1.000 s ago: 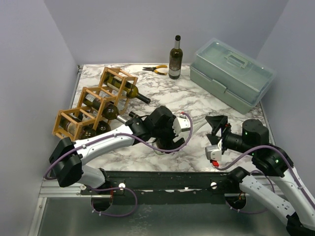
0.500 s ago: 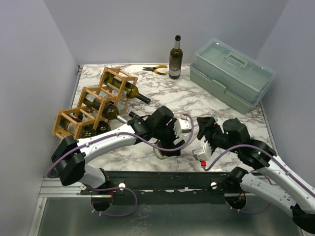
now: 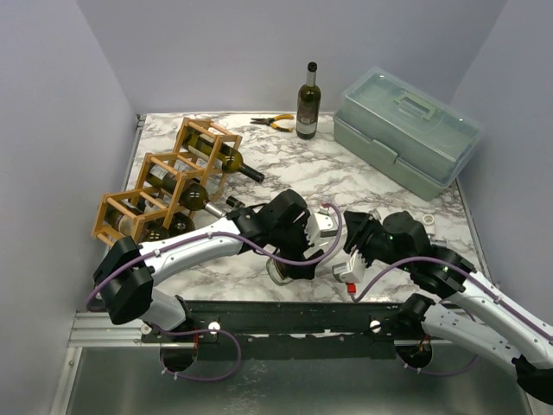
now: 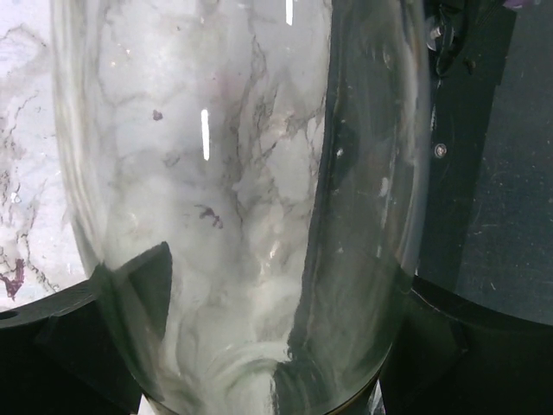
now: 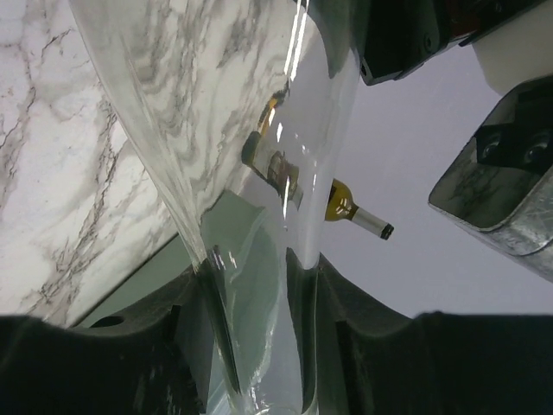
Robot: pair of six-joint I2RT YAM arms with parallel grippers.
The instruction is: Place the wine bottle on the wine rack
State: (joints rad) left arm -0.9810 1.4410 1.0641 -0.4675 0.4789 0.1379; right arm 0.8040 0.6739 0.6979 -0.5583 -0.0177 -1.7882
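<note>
Seen from above, the clear wine bottle (image 3: 278,273) is almost hidden beneath the left hand (image 3: 290,259) and right hand (image 3: 351,249) at the near edge of the worktop (image 3: 311,177), well apart from the wine rack (image 3: 164,186). The wrist views show more: the left hand pinches the bottle's broad body, and the right hand pinches its narrowing neck end. The bottle lies roughly crosswise, base leftward and neck toward the right arm.
</note>
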